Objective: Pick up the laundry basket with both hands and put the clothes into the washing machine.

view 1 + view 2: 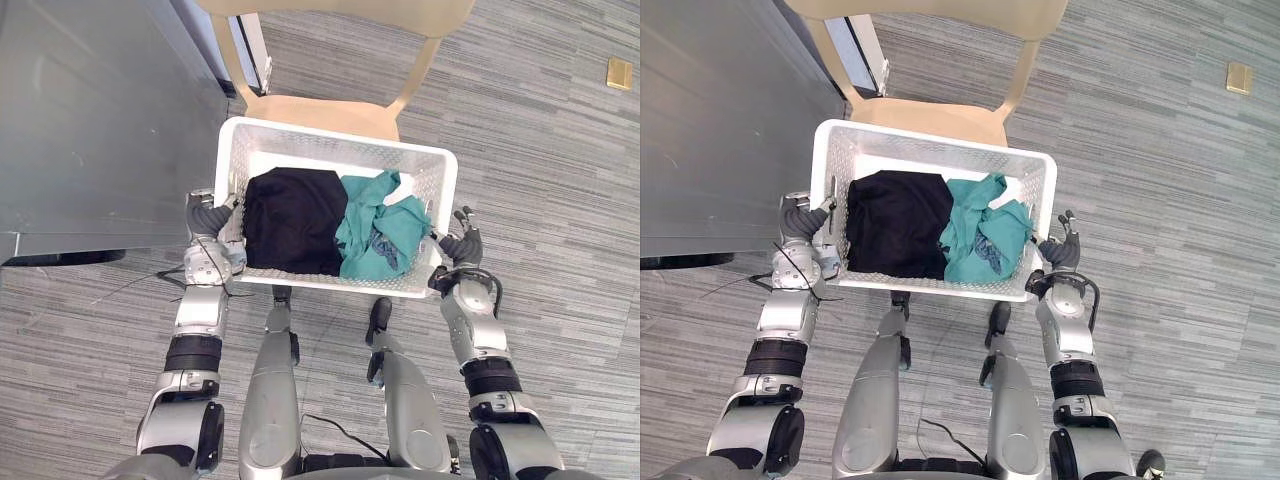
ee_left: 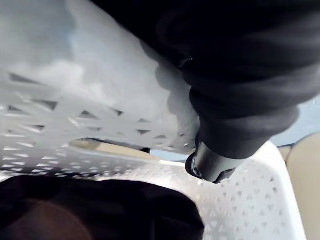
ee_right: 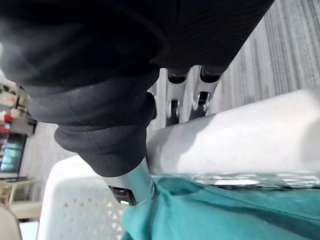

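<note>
The left hand [image 1: 205,228] and right hand [image 1: 462,246] are each opening at a side rim of the laundry basket [image 1: 330,150] by the chair [image 1: 320,112], so the grasp is being released, but the black garment [image 1: 295,220] and teal garment [image 1: 375,235] are not yet unloaded.

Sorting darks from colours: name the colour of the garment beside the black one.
Teal: the garment shows best in the left eye view.
</note>
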